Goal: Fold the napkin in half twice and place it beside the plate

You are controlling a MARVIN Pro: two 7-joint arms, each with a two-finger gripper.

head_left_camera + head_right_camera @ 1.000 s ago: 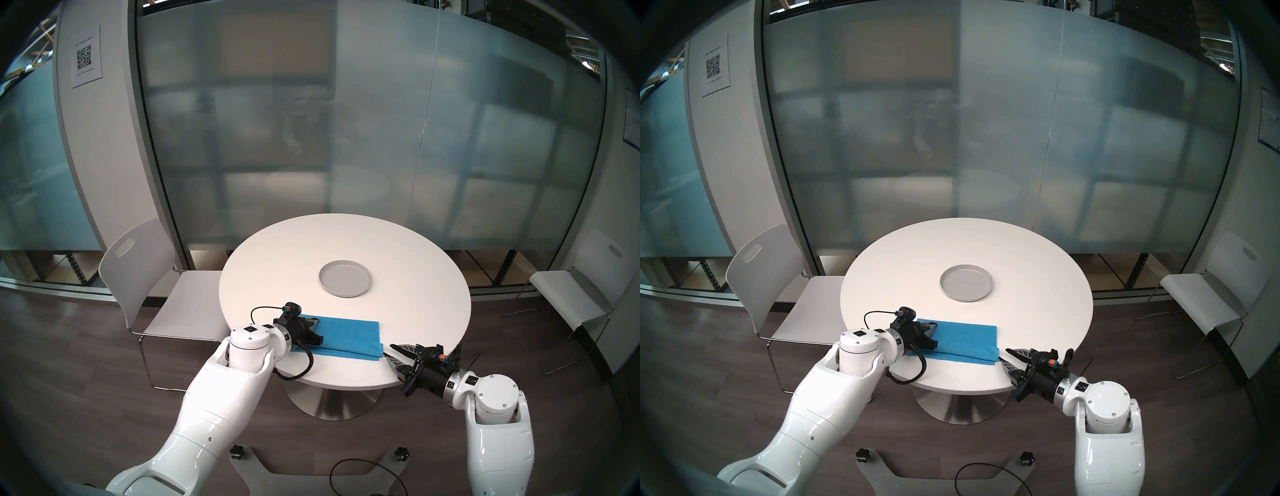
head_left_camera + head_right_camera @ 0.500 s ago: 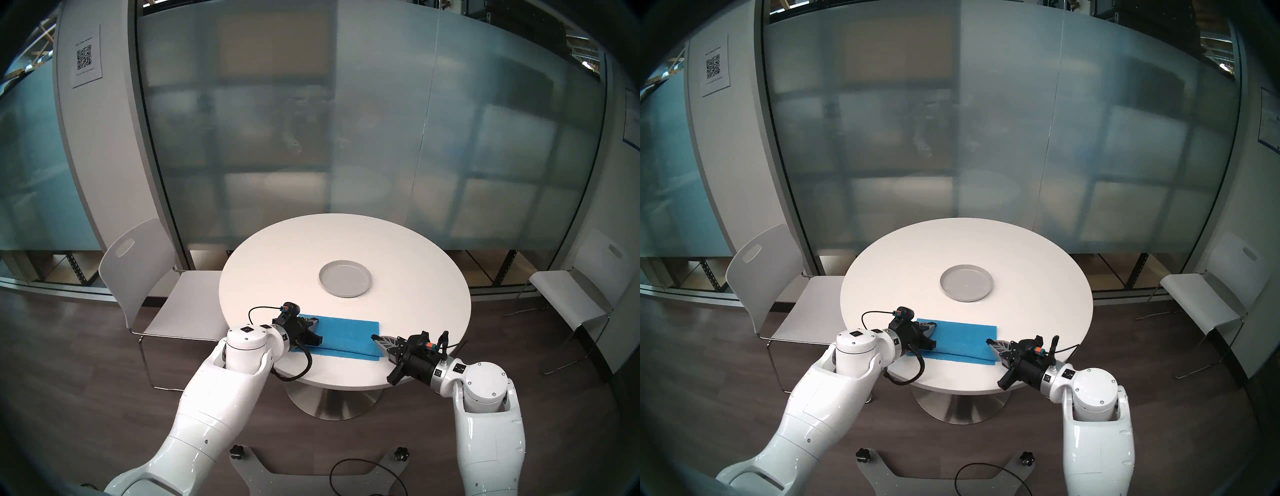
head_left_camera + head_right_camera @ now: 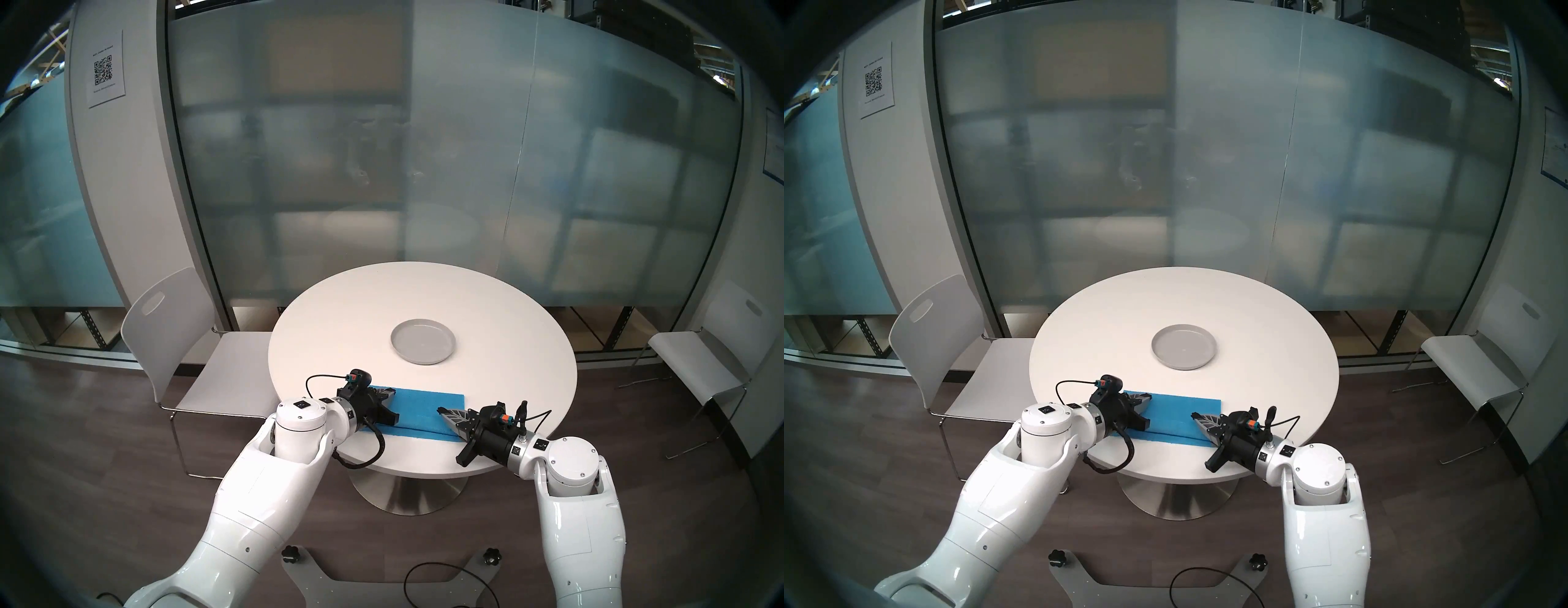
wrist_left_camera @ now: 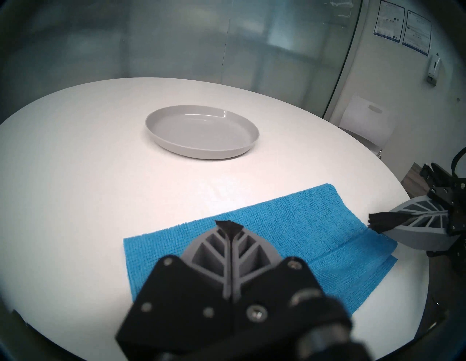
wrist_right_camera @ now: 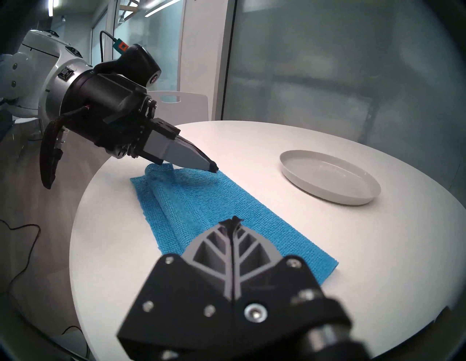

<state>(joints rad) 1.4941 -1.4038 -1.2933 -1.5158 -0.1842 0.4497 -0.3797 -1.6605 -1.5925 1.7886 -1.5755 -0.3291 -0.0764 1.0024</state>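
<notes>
First fold done; second half-fold pending. Napkin (image 3: 418,414), fuzzy blue terry, lying as a long doubled strip at lower centre of the round white surface (image 3: 339,331), well apart from the smooth grey rimmed plate (image 3: 423,347). Left tool (image 3: 392,393) and right tool (image 3: 440,410) both pinched closed, empty, over opposite ends. Next: reopen, grip one end, carry across.

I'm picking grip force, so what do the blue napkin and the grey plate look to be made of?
The napkin looks like soft looped terry or microfibre cloth: fuzzy, matte weave, and it bends into a soft fold along one side. The plate looks rigid, either glazed ceramic or hard plastic; its smooth grey surface shows glossy highlights near the rim. Which of the two cannot be told.
</notes>
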